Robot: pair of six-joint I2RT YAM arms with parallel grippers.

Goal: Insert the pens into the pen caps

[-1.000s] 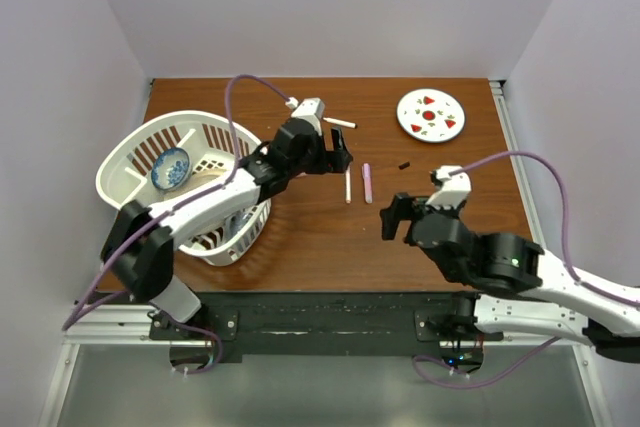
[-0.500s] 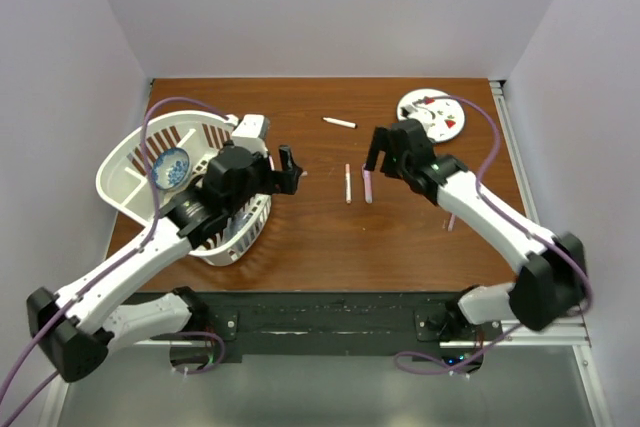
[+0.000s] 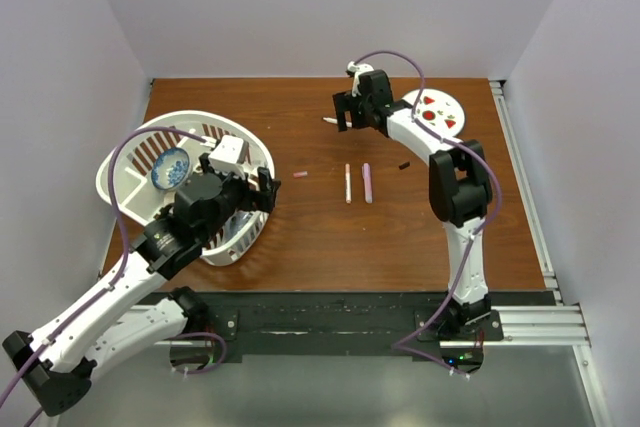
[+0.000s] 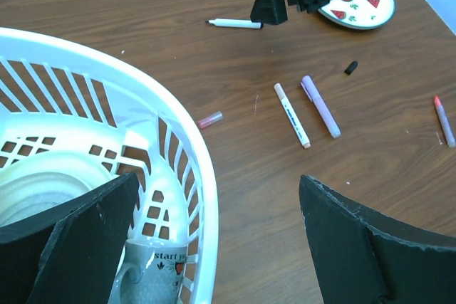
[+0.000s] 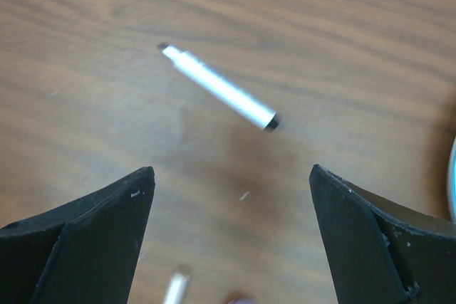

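The pens lie loose on the surface, none in either arm's grasp. A white pen [image 5: 217,87] with a dark tip sits at the far side, near the spotted plate [image 3: 445,112]. A second white pen [image 4: 292,114] and a lilac pen [image 4: 320,106] lie side by side mid-surface, and a red-tipped pen [image 4: 443,120] lies off to the right. A pink cap [image 4: 211,119] rests alone near the basket [image 4: 201,204], and a black cap [image 4: 350,67] lies beyond the lilac pen; neither touches a pen. I can find no other caps. The lilac pen's far end may already wear one, but it is too small to tell.

The right jaws are spread wide and empty, poised over the far white pen without touching it. The left jaws are likewise released, holding nothing, above the basket's rim.

By my reading the capping has barely begun: at least two pens are bare, and every pick and fit is left to do.
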